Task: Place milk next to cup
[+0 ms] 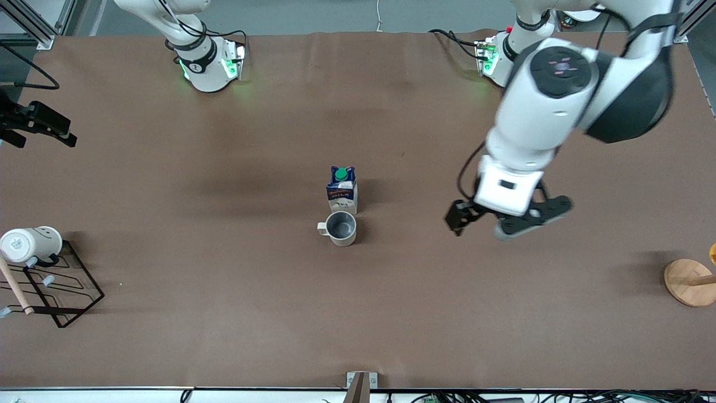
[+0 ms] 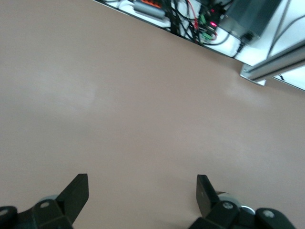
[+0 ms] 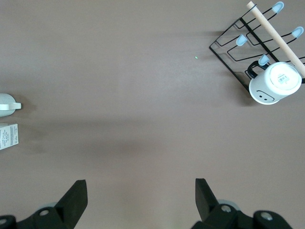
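Note:
The milk (image 1: 342, 190), a small blue and white carton with a green cap, stands upright mid-table. The cup (image 1: 341, 228), grey with a small handle, stands right beside it, nearer to the front camera; they are almost touching. Both show at the edge of the right wrist view: cup (image 3: 7, 104), milk (image 3: 8, 136). My left gripper (image 1: 482, 228) is open and empty, in the air over bare table toward the left arm's end from the cup; its wrist view (image 2: 142, 193) shows bare table and, past its edge, cables and a metal beam. My right gripper (image 3: 140, 198) is open and empty, high over bare table between the cup and a wire rack.
A black wire rack (image 1: 61, 285) with a wooden rod carries a white mug with a face (image 1: 31, 243) at the right arm's end. A round wooden stand (image 1: 691, 281) sits at the left arm's end. Cables lie past the table's front edge (image 2: 190, 21).

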Controlling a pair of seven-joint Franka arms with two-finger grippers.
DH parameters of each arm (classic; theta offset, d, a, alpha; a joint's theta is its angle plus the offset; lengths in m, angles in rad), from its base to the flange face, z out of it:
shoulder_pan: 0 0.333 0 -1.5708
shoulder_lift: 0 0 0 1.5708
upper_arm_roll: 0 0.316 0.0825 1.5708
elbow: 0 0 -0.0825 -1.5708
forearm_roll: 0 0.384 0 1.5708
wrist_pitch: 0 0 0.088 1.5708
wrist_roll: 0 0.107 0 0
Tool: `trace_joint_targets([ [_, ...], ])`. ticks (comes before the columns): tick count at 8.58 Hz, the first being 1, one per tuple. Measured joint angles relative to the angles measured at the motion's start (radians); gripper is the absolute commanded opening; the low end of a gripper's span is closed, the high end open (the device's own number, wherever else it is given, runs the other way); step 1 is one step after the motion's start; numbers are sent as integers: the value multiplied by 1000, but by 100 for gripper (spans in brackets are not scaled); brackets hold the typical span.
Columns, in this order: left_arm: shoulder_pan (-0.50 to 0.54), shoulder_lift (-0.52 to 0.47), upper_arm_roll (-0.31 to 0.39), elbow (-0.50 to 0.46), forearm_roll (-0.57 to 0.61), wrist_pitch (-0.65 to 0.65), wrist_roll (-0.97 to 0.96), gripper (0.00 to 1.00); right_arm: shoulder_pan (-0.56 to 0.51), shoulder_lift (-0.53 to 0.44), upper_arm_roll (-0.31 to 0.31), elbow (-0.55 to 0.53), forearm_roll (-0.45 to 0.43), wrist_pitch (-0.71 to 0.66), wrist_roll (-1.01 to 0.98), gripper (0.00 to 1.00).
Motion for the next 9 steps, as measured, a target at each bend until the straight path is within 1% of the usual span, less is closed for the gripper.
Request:
trace_joint_targets([
  [1,7,-26,35,-2,-31,-26,61,100,0,0,0,0,0,-1,0,100],
  [2,4,-57,94,-7,-76,-56,156,100,0,0,1,-1,0,-2,0,100],
  [4,4,-145,254,-41,-182,-131,461,100,2,0,1,-1,0,0,0,100],
  [5,6,-195,327,-64,-214,-179,577,100,3,0,1,0,0,2,0,100],
  [6,6,-261,391,-104,-233,-212,651,100,4,0,1,1,0,4,0,100],
  [7,2,-341,437,-173,-250,-226,723,100,4,0,1,2,0,4,0,100],
  [8,2,-423,471,-256,-261,-228,781,100,5,0,1,2,0,4,0,100],
  [9,2,-483,483,-315,-262,-227,798,100,4,0,-1,3,0,4,0,100],
])
